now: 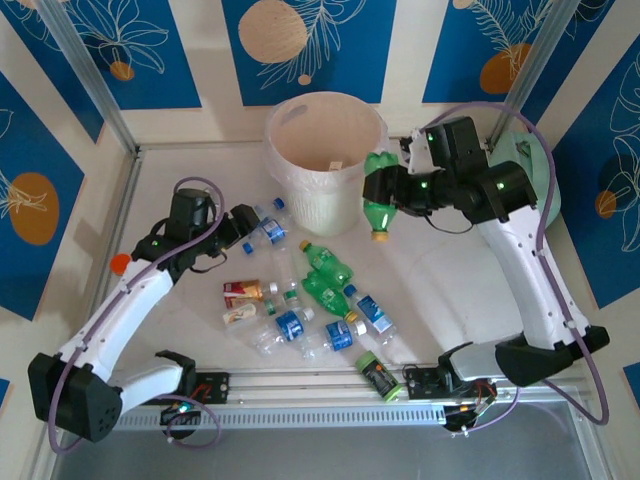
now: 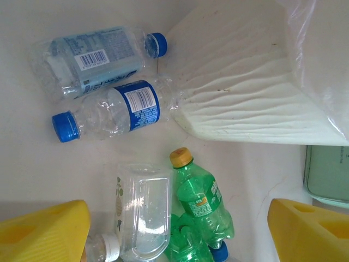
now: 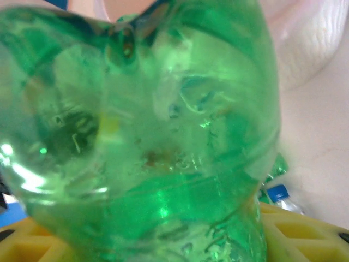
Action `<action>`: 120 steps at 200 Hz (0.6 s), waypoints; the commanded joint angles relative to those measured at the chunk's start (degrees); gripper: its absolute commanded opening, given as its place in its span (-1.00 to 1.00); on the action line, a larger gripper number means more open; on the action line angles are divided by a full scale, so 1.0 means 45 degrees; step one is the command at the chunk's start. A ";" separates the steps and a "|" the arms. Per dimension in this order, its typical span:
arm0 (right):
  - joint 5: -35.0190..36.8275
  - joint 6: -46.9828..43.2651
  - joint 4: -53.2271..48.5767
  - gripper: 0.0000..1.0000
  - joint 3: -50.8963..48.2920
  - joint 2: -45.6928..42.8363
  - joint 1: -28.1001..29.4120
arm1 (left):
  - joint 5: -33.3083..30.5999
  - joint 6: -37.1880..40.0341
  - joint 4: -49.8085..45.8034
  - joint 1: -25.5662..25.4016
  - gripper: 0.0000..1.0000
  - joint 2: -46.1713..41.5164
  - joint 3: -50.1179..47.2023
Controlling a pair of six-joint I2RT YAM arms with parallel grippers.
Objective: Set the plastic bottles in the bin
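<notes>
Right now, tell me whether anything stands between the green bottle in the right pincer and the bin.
Nothing loose does. The right pincer holds the green bottle, cap down, beside the right side of the bin. Only the bin's own wall and rim lie between the bottle and the opening, so the bottle probably has to clear the rim first.

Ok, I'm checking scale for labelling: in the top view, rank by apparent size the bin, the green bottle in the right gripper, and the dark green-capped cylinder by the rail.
1. bin: largest by far.
2. green bottle: held up nearer the camera, so perhaps flattered.
3. dark cylinder: smallest, margin unsure.
</notes>
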 commanded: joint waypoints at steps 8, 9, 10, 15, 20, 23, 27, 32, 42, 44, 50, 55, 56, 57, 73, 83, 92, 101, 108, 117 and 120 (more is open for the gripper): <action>-0.0699 0.0949 0.1162 0.01 0.1981 0.1399 -0.0260 | 0.0119 -0.0256 0.0471 0.0137 0.68 -0.0268 0.0074; -0.0719 0.0953 0.1175 0.01 0.2077 0.1467 -0.0278 | 0.0107 -0.0256 0.0455 0.0142 0.68 -0.0271 0.0073; -0.0738 0.0965 0.1192 0.01 0.2155 0.1531 -0.0297 | 0.0102 -0.0256 0.0437 0.0144 0.68 -0.0292 0.0063; -0.0836 0.1015 0.1274 0.01 0.2578 0.1824 -0.0359 | 0.0096 -0.0256 0.0415 0.0136 0.68 -0.0330 0.0021; -0.0917 0.1052 0.1350 0.01 0.2969 0.2075 -0.0438 | 0.0095 -0.0271 0.0400 0.0134 0.68 -0.0379 -0.0038; -0.0961 0.1082 0.1377 0.01 0.3223 0.2292 -0.0483 | 0.0096 -0.0275 0.0358 0.0128 0.68 -0.0410 -0.0071; -0.1032 0.1108 0.1402 0.01 0.3555 0.2530 -0.0533 | 0.0096 -0.0276 0.0326 0.0145 0.68 -0.0455 -0.0110; -0.1133 0.1132 0.1403 0.01 0.3976 0.2858 -0.0604 | 0.0079 -0.0276 0.0286 0.0133 0.68 -0.0479 -0.0150; -0.1303 0.1200 0.1350 0.01 0.4789 0.3522 -0.0732 | 0.0013 -0.0259 0.0178 0.0136 0.68 -0.0562 -0.0231; -0.1338 0.1218 0.1332 0.01 0.4952 0.3653 -0.0762 | 0.0002 -0.0257 0.0164 0.0139 0.68 -0.0576 -0.0238; -0.1443 0.1264 0.1292 0.01 0.5402 0.4046 -0.0817 | -0.0047 -0.0238 0.0144 0.0141 0.68 -0.0604 -0.0288; -0.1515 0.1294 0.1286 0.01 0.5771 0.4352 -0.0871 | -0.0087 -0.0222 0.0141 0.0131 0.68 -0.0606 -0.0325; -0.1537 0.1311 0.1286 0.01 0.5808 0.4409 -0.0876 | -0.0093 -0.0220 0.0124 0.0139 0.68 -0.0606 -0.0332; -0.1548 0.1320 0.1286 0.01 0.5886 0.4476 -0.0889 | -0.0106 -0.0218 0.0115 0.0142 0.68 -0.0606 -0.0335; -0.1703 0.1478 0.1276 0.01 0.6837 0.5417 -0.1033 | -0.0188 -0.0271 0.0238 0.0146 0.68 -0.0570 -0.0450; -0.1819 0.1557 0.1286 0.01 0.7399 0.5970 -0.1110 | -0.0195 -0.0346 0.0356 0.0138 0.68 -0.0531 -0.0528; -0.1879 0.1635 0.1248 0.01 0.7826 0.6456 -0.1169 | -0.0214 -0.0392 0.0435 0.0141 0.68 -0.0529 -0.0606; -0.2011 0.1716 0.1247 0.01 0.8209 0.6911 -0.1230 | -0.0270 -0.0388 0.0462 0.0142 0.68 -0.0528 -0.0631; -0.2052 0.1756 0.1247 0.01 0.8437 0.7242 -0.1281 | -0.0322 -0.0365 0.0439 0.0139 0.68 -0.0545 -0.0631; -0.2078 0.1752 0.1247 0.01 0.8653 0.7605 -0.1329 | -0.0403 -0.0274 0.0358 0.0134 0.68 -0.0567 -0.0597; -0.2068 0.1758 0.1247 0.01 0.8706 0.7710 -0.1346 | -0.0425 -0.0237 0.0311 0.0133 0.68 -0.0577 -0.0578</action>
